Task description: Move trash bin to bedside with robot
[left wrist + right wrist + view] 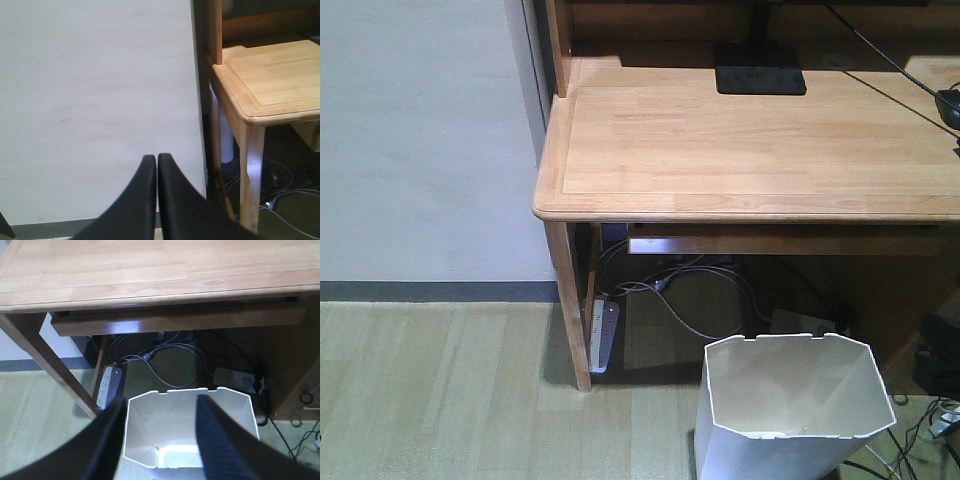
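Your right gripper (160, 407) spreads apart astride 1 trash bin (172, 437) wall, contact unclear; left gripper (156, 159) pinched together.

We get soft, even room light. Shadow pools beneath the desk (740, 150); the left gripper (155, 156) blurs close up.

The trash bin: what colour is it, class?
The trash bin is white, inside and out; the front-facing view shows it best.
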Motion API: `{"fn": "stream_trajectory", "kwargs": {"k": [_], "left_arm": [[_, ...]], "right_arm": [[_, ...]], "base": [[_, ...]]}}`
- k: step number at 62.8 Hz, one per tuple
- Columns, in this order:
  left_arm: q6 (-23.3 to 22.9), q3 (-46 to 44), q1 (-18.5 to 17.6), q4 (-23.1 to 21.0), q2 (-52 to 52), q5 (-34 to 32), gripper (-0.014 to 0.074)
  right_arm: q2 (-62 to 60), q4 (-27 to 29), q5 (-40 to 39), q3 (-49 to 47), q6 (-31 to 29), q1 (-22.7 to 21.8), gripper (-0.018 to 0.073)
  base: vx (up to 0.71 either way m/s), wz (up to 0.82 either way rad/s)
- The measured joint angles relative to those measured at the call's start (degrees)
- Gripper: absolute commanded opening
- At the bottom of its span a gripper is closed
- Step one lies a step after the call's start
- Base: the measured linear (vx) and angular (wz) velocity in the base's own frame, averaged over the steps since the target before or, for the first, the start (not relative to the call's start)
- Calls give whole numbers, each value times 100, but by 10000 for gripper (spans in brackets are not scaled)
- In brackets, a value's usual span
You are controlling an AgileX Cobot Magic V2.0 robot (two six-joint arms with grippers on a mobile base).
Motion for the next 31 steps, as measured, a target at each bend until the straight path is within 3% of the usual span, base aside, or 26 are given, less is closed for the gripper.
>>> {"fn": "stream_trajectory", "kwargs": {"k": [20, 31], "left_arm": [[0, 0, 0, 0, 0, 0, -6], [0, 0, 0, 0, 0, 0, -6]], "right_arm": [[0, -71, -164, 0, 19, 0, 472], [417, -56, 193, -220, 54, 0, 472]], "base": [[0, 0], [0, 0]]}}
